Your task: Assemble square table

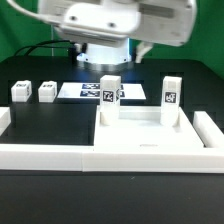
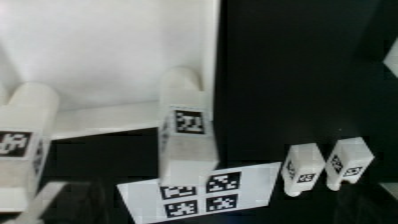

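The white square tabletop (image 1: 140, 135) lies against the border wall, with two white tagged legs (image 1: 110, 97) (image 1: 171, 96) standing upright at its far corners. In the wrist view the tabletop (image 2: 89, 60) and both upright legs (image 2: 185, 120) (image 2: 22, 135) show from above. Two loose legs (image 1: 20, 92) (image 1: 47, 92) lie on the black table at the exterior view's left, and they show in the wrist view too (image 2: 302, 166) (image 2: 347, 160). My gripper (image 1: 100, 30) hangs high above the table, blurred. Its jaws stand wide apart, with nothing between them.
The marker board (image 1: 88, 92) (image 2: 205, 190) lies flat between the loose legs and the tabletop. A low white border wall (image 1: 60, 157) runs along the front and turns up at both sides. The robot's base (image 1: 105, 52) stands behind the board.
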Tool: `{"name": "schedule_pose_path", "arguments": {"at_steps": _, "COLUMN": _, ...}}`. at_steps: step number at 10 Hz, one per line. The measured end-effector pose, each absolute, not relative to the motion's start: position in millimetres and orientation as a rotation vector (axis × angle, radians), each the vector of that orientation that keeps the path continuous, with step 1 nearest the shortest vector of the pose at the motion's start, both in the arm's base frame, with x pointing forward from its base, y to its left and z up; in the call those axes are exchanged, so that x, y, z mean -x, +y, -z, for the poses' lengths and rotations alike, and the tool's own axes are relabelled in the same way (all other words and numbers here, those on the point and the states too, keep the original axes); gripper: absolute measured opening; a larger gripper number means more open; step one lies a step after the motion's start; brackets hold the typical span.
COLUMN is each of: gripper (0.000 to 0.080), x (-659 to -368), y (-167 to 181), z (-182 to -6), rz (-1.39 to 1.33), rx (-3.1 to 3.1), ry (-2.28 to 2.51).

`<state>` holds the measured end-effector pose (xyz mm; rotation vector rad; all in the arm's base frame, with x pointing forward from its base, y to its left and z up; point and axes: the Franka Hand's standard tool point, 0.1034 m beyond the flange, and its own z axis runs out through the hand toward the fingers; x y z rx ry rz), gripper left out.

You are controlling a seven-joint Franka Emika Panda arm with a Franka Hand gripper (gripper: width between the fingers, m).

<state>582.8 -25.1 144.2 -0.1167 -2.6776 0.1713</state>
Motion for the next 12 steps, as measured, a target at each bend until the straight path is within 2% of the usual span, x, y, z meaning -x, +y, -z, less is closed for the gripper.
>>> {"name": "schedule_pose_path", "arguments": {"at_steps": 6, "gripper": 0.0649, "x": -578, "y": -23, "z": -141.4, "rz": -0.273, "rx": 0.580, "ry": -2.616}}
{"name": "schedule_pose_path", "arguments": {"at_steps": 9, "gripper": 0.0649, "x": -551, "y": -69, "z": -139.5, "rz": -0.439, "rx": 1.066, "ry": -2.407}}
{"name": "schedule_pose_path", "arguments": {"at_steps": 11, "gripper": 0.0649, "x": -533, "y": -96, "z": -127.1, "rz": -0.529, "rx": 1.295, "ry": -2.275}}
{"name": "schedule_pose_path", "arguments": {"at_steps": 12, "gripper": 0.0649, "x": -527, "y": -98, "z": -121.9, "rz": -0.570, "rx": 1.406, "ry": -2.210}}
